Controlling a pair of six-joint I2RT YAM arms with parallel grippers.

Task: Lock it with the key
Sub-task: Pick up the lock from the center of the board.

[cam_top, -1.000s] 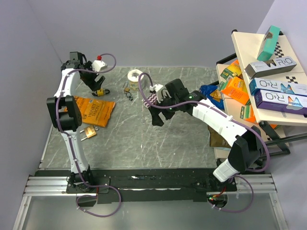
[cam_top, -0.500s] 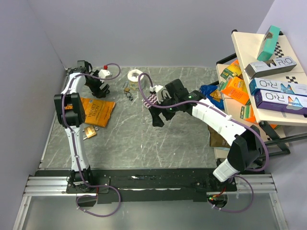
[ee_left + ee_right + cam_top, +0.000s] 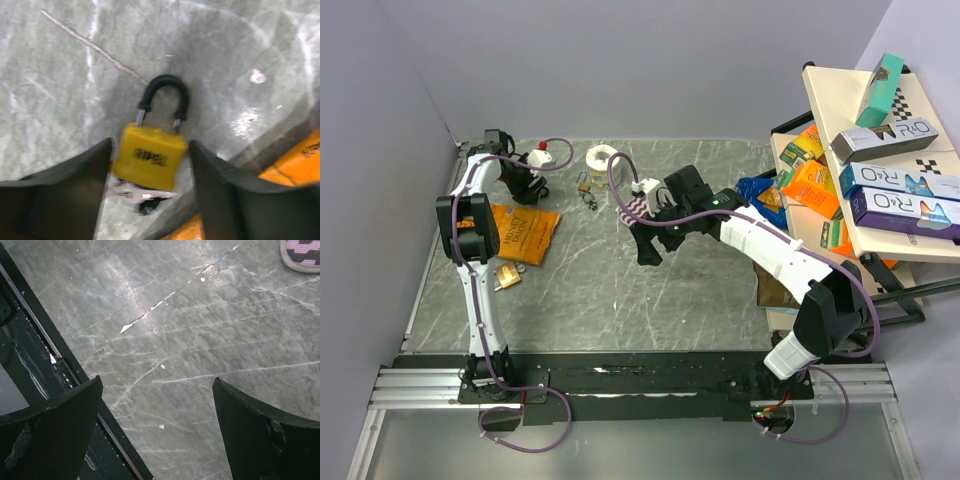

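Observation:
A yellow padlock (image 3: 148,157) with a black shackle lies on the grey marble table (image 3: 240,60), and a silver key (image 3: 131,193) sticks out under its body. My left gripper (image 3: 150,144) leans over it with a finger on each side of the body. In the top view the left gripper (image 3: 525,183) is at the far left and hides the padlock. My right gripper (image 3: 648,250) hangs open and empty above the middle of the table, and the right wrist view (image 3: 157,382) shows only bare marble between its fingers.
An orange snack bag (image 3: 520,232) and a brass padlock (image 3: 506,277) lie near the left arm. Loose keys (image 3: 588,197) and a tape roll (image 3: 601,156) lie at the back. A pink and black pad (image 3: 635,205) sits under the right arm. Boxes and snack bags crowd the right side (image 3: 880,190).
My left arm swung down from above onto the yellow padlock, and its fingers are now closing on the body. The right arm has barely moved.

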